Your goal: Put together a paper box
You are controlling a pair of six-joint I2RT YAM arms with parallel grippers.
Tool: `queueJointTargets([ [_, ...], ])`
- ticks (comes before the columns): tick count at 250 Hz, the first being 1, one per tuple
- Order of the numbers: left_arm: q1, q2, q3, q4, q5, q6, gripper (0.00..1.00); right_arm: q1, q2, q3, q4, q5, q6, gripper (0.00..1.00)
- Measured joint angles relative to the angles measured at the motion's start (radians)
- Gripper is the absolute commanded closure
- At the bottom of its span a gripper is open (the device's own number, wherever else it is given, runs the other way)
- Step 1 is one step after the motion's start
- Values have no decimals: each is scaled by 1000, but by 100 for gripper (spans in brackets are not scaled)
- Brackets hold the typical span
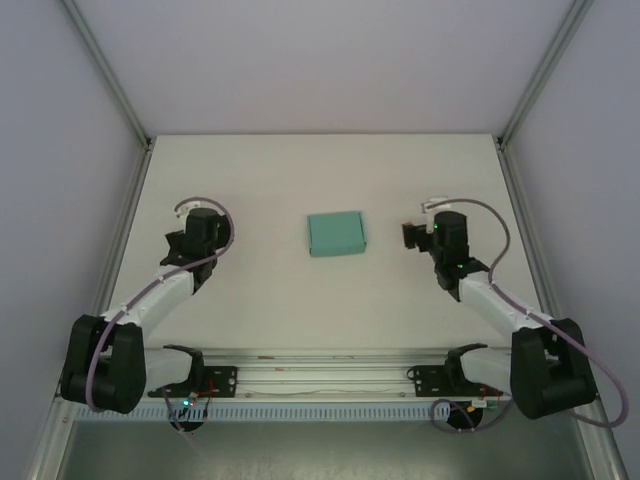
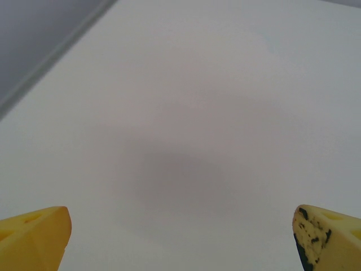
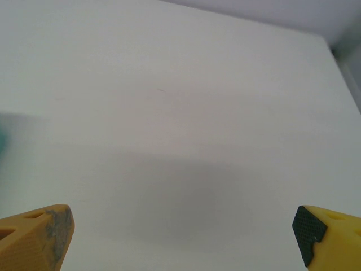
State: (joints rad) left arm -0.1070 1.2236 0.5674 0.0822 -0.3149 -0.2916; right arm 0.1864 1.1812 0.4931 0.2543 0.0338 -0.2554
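The white table (image 1: 300, 300) carries the paper box (image 1: 336, 233) at its middle, between the two arms and well apart from both. The box is a closed, flat-lying rectangle of teal-green card. Its long axis runs left to right, the right end turned slightly far. Its seams are too small to make out. The left gripper (image 2: 181, 234) and right gripper (image 3: 183, 231) have their yellow fingers spread wide over bare table, grasping nothing.
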Motion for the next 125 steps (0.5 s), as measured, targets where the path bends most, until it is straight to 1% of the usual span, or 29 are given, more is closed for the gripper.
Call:
queueJointTargets([
  [21,32,20,-30,91,1,43,0,-40,53,-73,129,5,64,0],
  [49,36,53,-95,335,-1,138,0,-74,148,-133,280,27,123,0],
  [66,40,117,-143,488,0,179,0,-103,175,-150,357,29,154,0],
  [82,53,216,-184,639,17,212,0,-138,203,-172,467,18,182,0],
  [101,78,278,-227,704,56,220,0,-173,284,-197,617,4,208,0],
  [108,90,291,-254,764,71,222,0,-179,309,-191,618,2,216,0],
  [116,102,304,-277,818,82,227,0,-184,323,-166,561,-1,226,0],
  [125,112,306,-285,829,93,229,0,-190,335,-146,551,-8,237,0],
])
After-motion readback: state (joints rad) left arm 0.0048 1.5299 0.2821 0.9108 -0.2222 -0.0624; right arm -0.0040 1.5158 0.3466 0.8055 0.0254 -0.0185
